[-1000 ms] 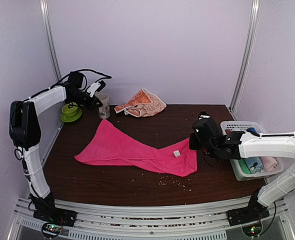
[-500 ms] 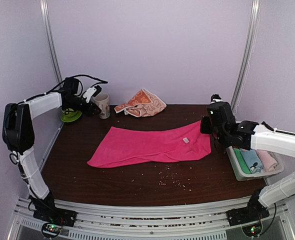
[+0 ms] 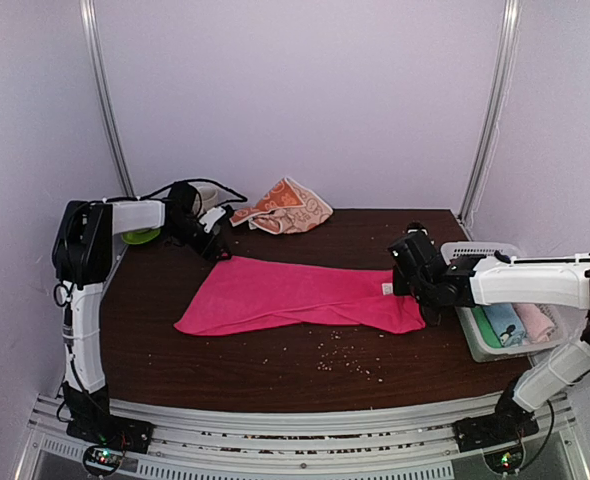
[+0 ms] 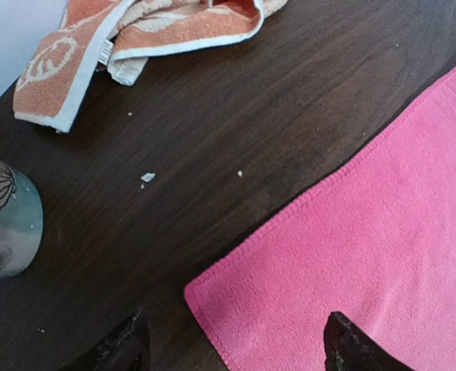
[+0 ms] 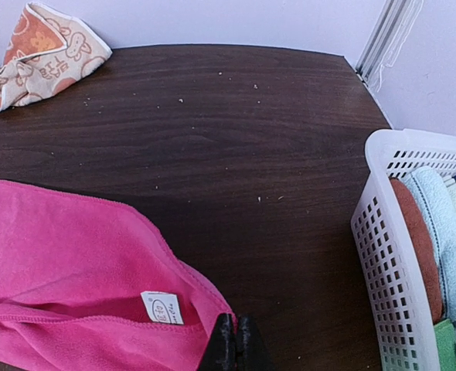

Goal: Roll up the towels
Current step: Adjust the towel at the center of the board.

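The hot pink towel [image 3: 295, 295] lies spread across the middle of the dark table, its right part folded over with a white label showing. My left gripper [image 3: 218, 248] hovers open over its far left corner [image 4: 212, 297], one finger on each side. My right gripper [image 3: 423, 305] is shut on the pink towel's right corner [image 5: 212, 309], raised above the table. The orange-peach bunny towel [image 3: 283, 207] lies crumpled at the back edge, also seen in the left wrist view [image 4: 135, 31] and the right wrist view [image 5: 39, 50].
A white basket [image 3: 475, 250] with rolled cloths stands at the right, close beside my right gripper [image 5: 234, 340]. A cup [image 4: 8, 224] and a green dish [image 3: 143, 236] stand at the back left. Crumbs [image 3: 340, 355] dot the table in front of the towel.
My left gripper has opened, moving right and down over the pink towel's corner. The towel went from twisted to lying flat. My right gripper stayed shut on its corner.
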